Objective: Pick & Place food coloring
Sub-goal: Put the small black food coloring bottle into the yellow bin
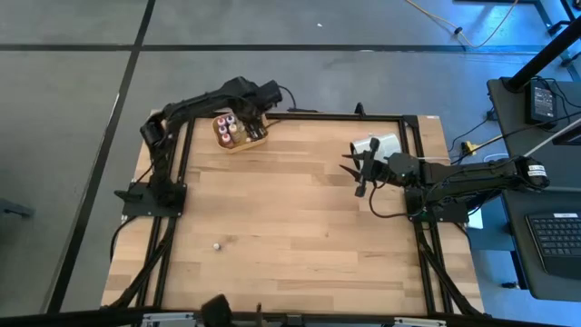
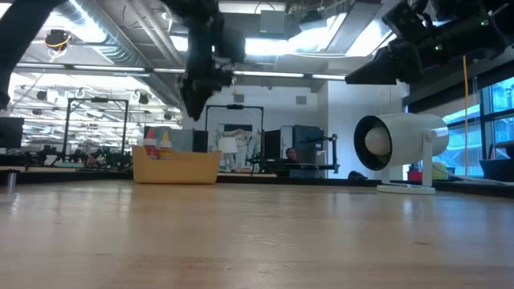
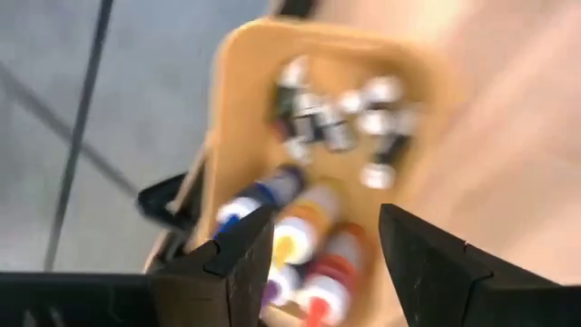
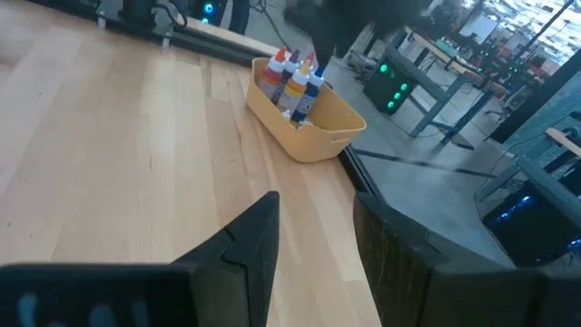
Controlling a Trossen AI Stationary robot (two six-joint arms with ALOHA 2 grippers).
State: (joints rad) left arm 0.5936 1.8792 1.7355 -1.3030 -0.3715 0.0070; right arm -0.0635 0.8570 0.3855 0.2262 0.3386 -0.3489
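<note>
The food coloring bottles (image 3: 304,241) stand bunched in a yellow-orange tray (image 1: 255,139) at the table's far left, pale caps up; they also show in the right wrist view (image 4: 292,77). More small bottles (image 3: 345,118) fill the tray's other end. My left gripper (image 3: 327,218) hangs open above the tray (image 2: 175,167), its fingers clear of the bottles and with nothing between them. My right gripper (image 1: 357,173) waits open over the table's right side, next to a white cylinder (image 1: 379,144).
The white cylinder (image 2: 397,144) lies on its stand at the far right. A small pale object (image 1: 216,244) lies alone on the wood toward the near edge. Black frame rails (image 1: 172,173) run along the table's sides.
</note>
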